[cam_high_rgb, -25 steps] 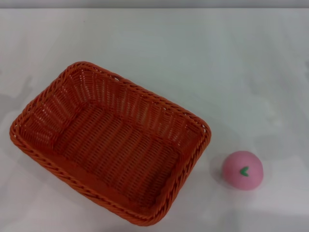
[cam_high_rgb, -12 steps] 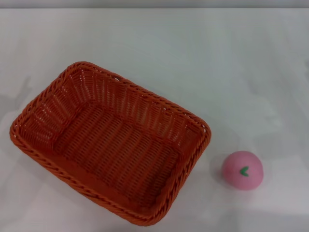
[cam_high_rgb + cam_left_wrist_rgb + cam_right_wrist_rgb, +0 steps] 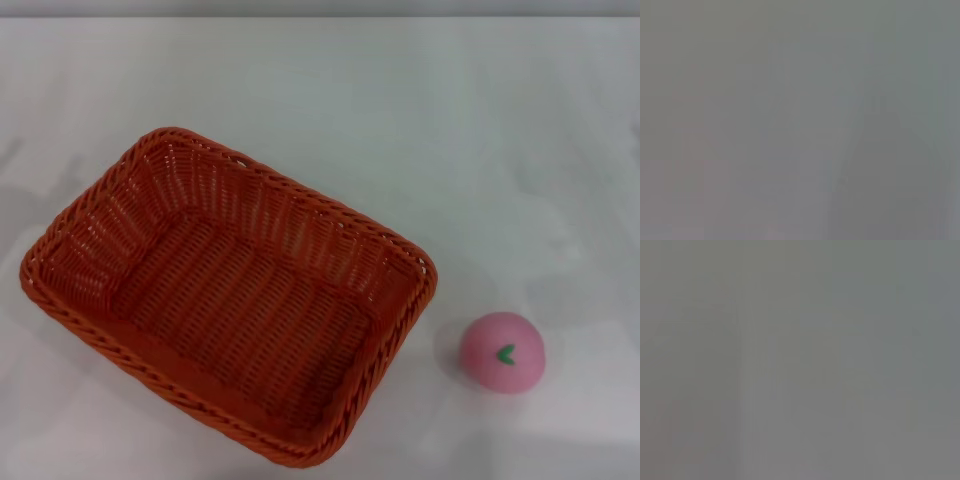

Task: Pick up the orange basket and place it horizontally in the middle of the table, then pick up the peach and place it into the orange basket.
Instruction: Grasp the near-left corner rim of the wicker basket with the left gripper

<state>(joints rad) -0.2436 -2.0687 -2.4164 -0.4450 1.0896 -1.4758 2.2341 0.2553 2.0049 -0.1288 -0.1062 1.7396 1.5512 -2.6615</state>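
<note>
Hands stayed out of our sight, so we could not tell their state. We saw the large orange woven basket [image 3: 228, 296] lying askew on the white counter [image 3: 420, 120], left of centre, the small pink round peach [image 3: 502, 351] near its right corner, apart.

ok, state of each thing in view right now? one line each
Orange woven wicker-style basket: upright, empty, set at a diagonal on the left half of the table, not gripped.
Small round pink toy peach: resting on the table right of the basket, apart from it, green leaf mark facing up, not gripped.
Plain white table: bears both things.
Left and right grippers: not visible in any view.
</note>
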